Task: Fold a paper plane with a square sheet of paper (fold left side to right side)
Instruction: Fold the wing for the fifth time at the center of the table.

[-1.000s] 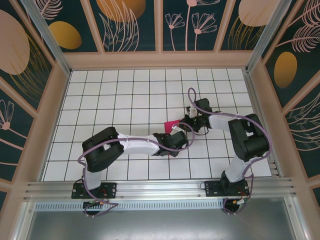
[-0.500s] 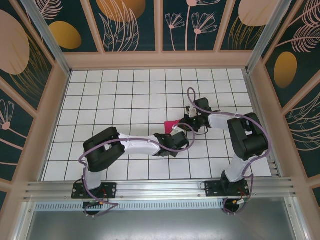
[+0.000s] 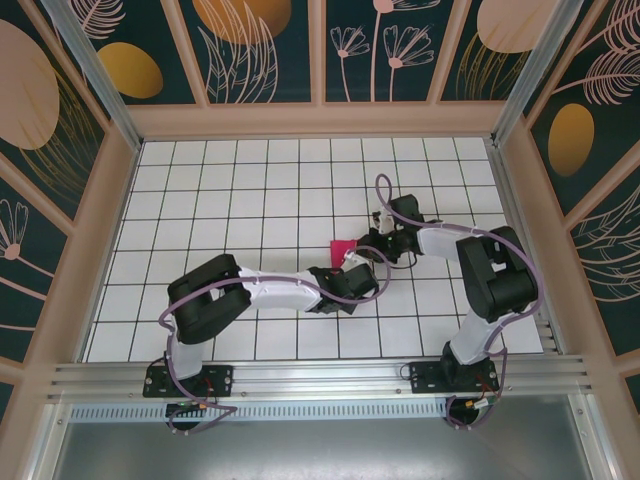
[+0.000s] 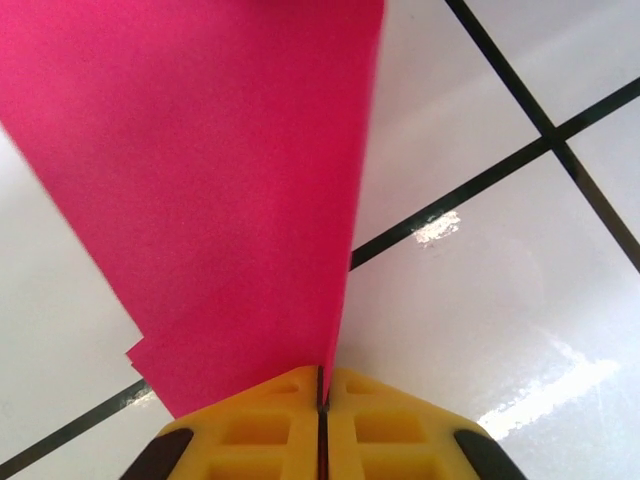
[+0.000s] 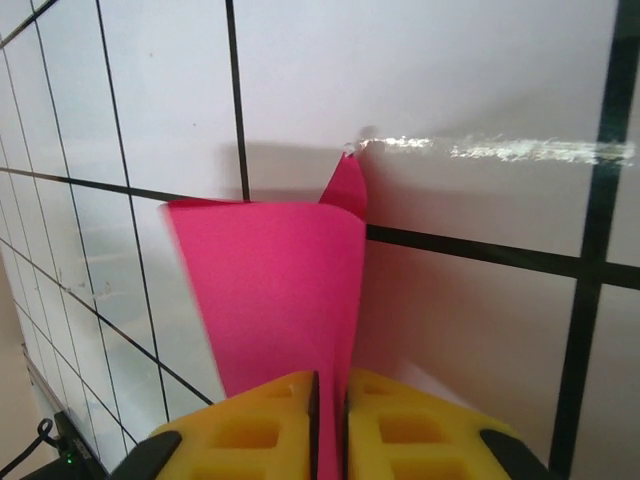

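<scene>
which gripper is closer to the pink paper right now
Left, barely. The left gripper is clamped shut on the pink paper. The right gripper also has the paper between its fingers, but a slight gap shows there.

No legible text, labels, brands, numbers or signs in any view. Square sheet of paper (image 4: 220, 180): plain magenta, unprinted. Desk (image 4: 500, 300): white tiles with black grid lines, unmarked. Wall panels (image 3: 250, 50) at top of the overhead view: leaf and flower motifs, no lettering.
</scene>
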Motion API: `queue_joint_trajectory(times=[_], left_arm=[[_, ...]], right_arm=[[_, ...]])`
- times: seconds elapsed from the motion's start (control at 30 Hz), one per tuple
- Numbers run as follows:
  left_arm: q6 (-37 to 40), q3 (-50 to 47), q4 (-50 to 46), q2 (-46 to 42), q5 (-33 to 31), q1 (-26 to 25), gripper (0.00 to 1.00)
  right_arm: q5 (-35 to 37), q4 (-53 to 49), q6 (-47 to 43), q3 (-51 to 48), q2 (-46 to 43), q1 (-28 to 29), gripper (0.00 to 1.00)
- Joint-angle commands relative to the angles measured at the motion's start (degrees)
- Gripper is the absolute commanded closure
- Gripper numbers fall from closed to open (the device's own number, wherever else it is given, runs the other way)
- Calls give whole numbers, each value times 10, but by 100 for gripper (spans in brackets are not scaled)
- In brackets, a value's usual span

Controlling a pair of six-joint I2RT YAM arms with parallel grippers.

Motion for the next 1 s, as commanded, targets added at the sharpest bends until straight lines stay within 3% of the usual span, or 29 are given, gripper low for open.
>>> queue_joint_trajectory(times=[0.0, 0.2, 0.5, 0.7, 0.97], left_arm=[[-5, -26, 14, -28, 47, 22, 91], [-10, -69, 80, -59, 137, 60, 92], [-47, -166, 224, -105, 291, 131, 94], [-97, -239, 334, -125, 373, 179, 97], [-173, -304, 469, -140, 447, 224, 100]], right_arm=[[16, 2, -7, 8, -62, -13, 73], [32, 9, -16, -34, -168, -51, 50], [5, 81, 1, -137, -212, -52, 51], [11, 155, 31, -172, -190, -2, 54], [25, 199, 55, -143, -125, 56, 54]])
